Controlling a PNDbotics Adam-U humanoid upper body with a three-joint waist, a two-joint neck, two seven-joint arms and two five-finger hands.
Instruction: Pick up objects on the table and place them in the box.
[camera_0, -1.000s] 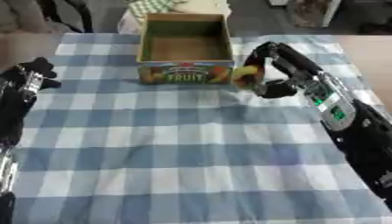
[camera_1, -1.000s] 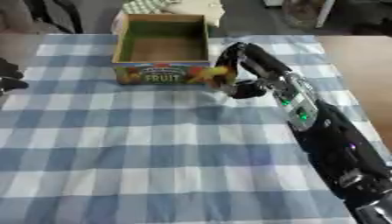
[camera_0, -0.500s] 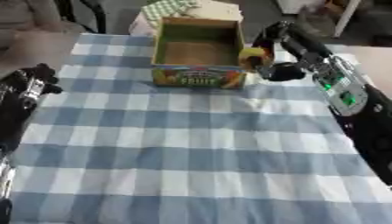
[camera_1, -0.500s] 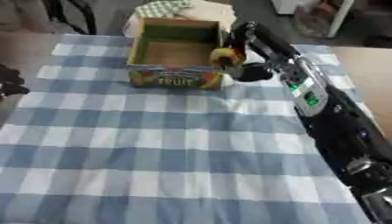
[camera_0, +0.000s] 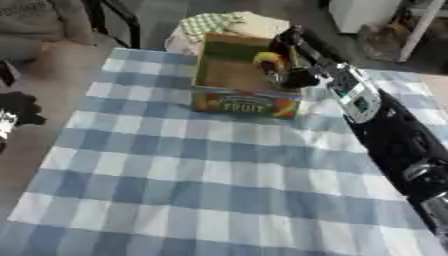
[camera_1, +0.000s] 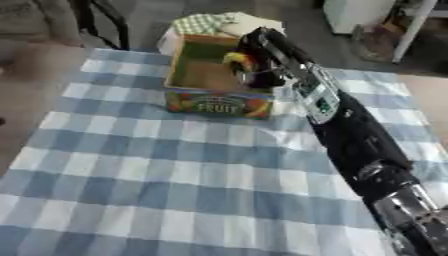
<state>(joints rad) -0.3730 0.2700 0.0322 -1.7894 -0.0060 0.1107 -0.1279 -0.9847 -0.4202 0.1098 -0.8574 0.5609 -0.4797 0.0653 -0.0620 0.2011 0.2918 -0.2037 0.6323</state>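
I have the right hand (camera_0: 291, 64) over the open top of the fruit box (camera_0: 242, 102), its fingers curled around a small yellow-and-red object (camera_0: 269, 61) that sits above the box's right side, inside the rim. The box stands at the far end of the blue-and-white checked tablecloth (camera_0: 219, 170) covering the table, with a bundle of green-checked cloth (camera_1: 210, 22) just behind it. My left hand (camera_0: 16, 109) shows dark at the left edge, well away from the box, and I cannot tell how its fingers are set.
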